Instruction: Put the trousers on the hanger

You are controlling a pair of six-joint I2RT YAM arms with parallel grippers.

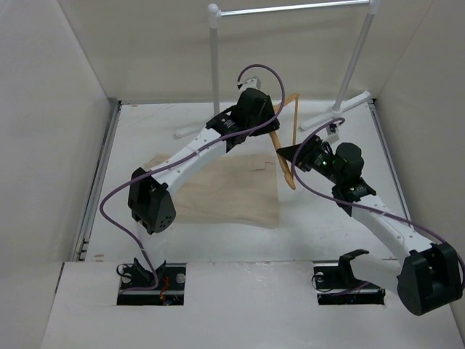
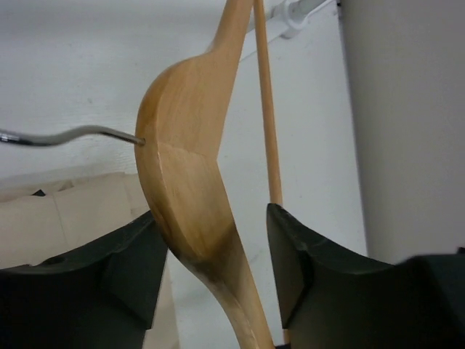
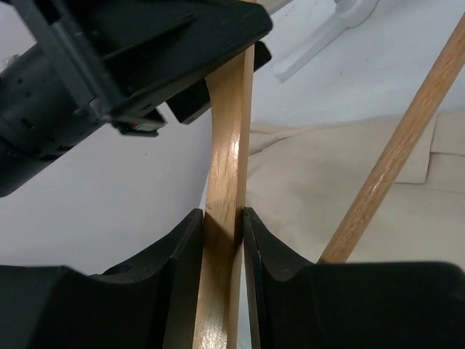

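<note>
The wooden hanger (image 1: pixel 286 171) is held up in the air over the far middle of the table. My right gripper (image 1: pixel 288 154) is shut on one of its arms; in the right wrist view both pads (image 3: pixel 190 240) press the wood (image 3: pixel 229 131). My left gripper (image 1: pixel 270 116) is open around the hanger's top curve (image 2: pixel 182 145). The wood touches the left finger (image 2: pixel 138 247) and a gap shows at the right one. The metal hook (image 2: pixel 73 134) points left. The crossbar (image 2: pixel 267 109) runs behind. The beige trousers (image 1: pixel 225 190) lie folded flat on the table under the left arm.
A white-and-silver clothes rail (image 1: pixel 290 9) stands at the back, with its posts (image 1: pixel 215 58) and feet (image 1: pixel 341 109) on the table. White walls close in the left, right and far sides. My left gripper's body (image 3: pixel 145 43) hangs just above the right jaws.
</note>
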